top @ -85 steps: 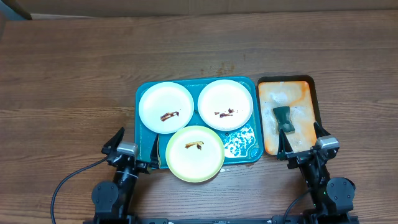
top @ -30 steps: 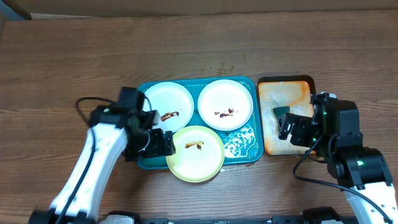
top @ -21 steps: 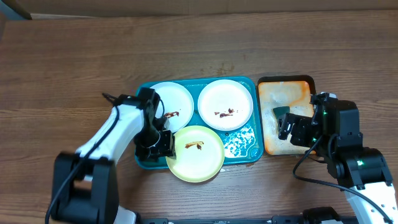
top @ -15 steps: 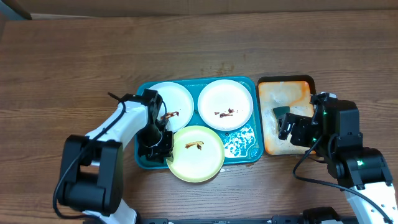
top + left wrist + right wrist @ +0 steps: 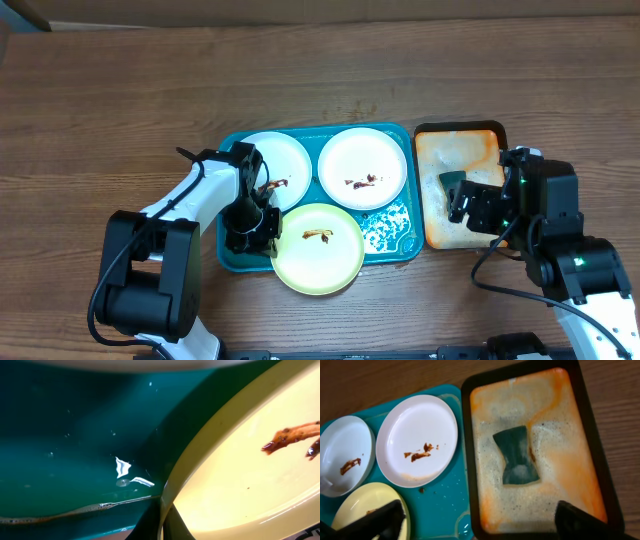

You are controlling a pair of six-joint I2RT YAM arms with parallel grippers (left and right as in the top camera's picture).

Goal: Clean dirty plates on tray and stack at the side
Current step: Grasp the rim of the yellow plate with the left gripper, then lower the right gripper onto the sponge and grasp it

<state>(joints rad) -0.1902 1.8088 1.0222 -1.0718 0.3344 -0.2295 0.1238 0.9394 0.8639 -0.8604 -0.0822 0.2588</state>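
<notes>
Three plates lie on the teal tray [image 5: 392, 228]: two white ones [image 5: 275, 165] [image 5: 362, 165] at the back and a yellow-green one [image 5: 318, 250] in front, overhanging the near rim. All carry brown smears. My left gripper [image 5: 262, 232] is shut on the yellow-green plate's left rim. In the left wrist view that rim [image 5: 167, 495] runs between the dark fingers, and my left gripper [image 5: 164, 527] stays low over the tray floor [image 5: 75, 435]. My right gripper [image 5: 477, 522] hangs open above the orange tray [image 5: 565, 435], short of the sponge [image 5: 517, 455].
The dark-rimmed orange tray [image 5: 470, 150] stands right of the teal tray, foamy inside, with a dark green sponge [image 5: 452, 182] in it. Soapy water pools on the teal tray's front right corner [image 5: 385, 232]. Bare wooden table [image 5: 120, 110] surrounds both trays.
My left arm swung in to the yellow-green plate's left edge and its gripper closed on the rim. The plate shifted slightly. My right arm has turned its gripper.
</notes>
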